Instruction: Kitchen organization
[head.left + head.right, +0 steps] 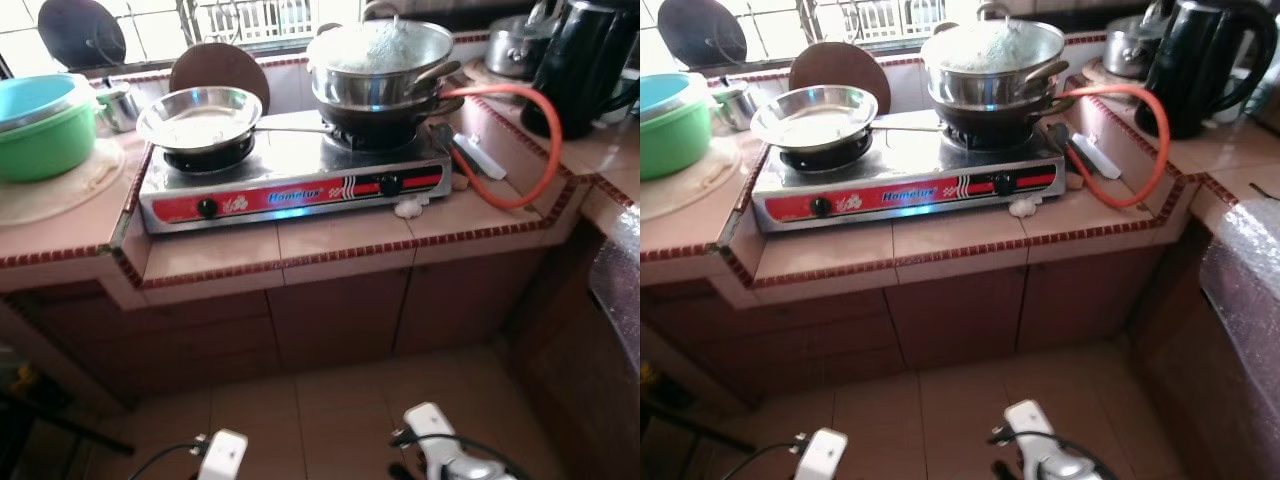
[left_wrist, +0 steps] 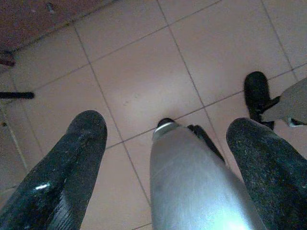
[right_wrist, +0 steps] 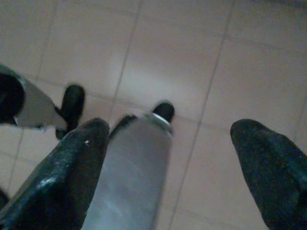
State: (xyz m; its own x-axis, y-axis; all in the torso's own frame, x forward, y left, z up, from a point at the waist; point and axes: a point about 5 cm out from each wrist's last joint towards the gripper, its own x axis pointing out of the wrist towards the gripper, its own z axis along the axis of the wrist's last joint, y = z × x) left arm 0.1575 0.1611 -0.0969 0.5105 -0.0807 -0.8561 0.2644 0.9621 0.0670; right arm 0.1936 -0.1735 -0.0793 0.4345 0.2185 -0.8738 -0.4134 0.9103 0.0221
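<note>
A: Where do things stand with the kitchen organization?

B: Both arms hang low, pointing at the tiled floor (image 2: 144, 81). The left gripper (image 2: 165, 143) has its two black fingers spread wide with nothing between them, and the right gripper (image 3: 168, 158) is spread and empty as well. Everything worth tidying sits well above and ahead of them, up on the tiled counter (image 1: 330, 240).

A: What is up there?

B: A two-burner gas stove (image 1: 290, 185) with a red and silver front. A shallow steel pan (image 1: 200, 115) rests on its burner on the left gripper's side; a lidded pot stack (image 1: 385, 65) stands on the burner on the right gripper's side. An orange hose (image 1: 530, 140) loops from the stove past a black kettle (image 1: 585, 60), further out beyond the right gripper. A green bowl (image 1: 45, 135) with a blue one nested inside stands beyond the left gripper.

A: How should the robot go about it?

B: I judge it is only approaching. It should step close, raise one arm over the counter edge, and take the light pan by its handle first. The heaped pot looks heavy and tippy, and the hose could snag an arm.
</note>
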